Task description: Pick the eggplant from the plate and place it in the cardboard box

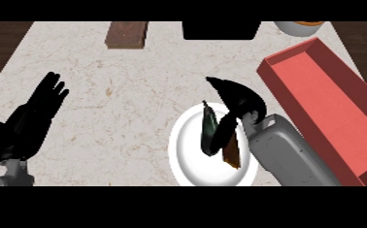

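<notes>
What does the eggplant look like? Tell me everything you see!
The eggplant is long, thin and very dark, almost black-green, with a pointed tip toward the counter's far side. It lies lengthwise on the white plate. The right hand hangs right next to it, thumb down by its side, but I cannot tell if they touch. A brownish patch lies beside it on the plate.

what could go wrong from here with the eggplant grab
The right hand hangs over the white plate, beside the dark eggplant, and whether it grips it cannot be seen. Closing off-centre could push the eggplant across the plate rather than catch it. The red box lies close on the right, so its near wall could catch the eggplant if carried low. The left hand rests open, far off.
</notes>
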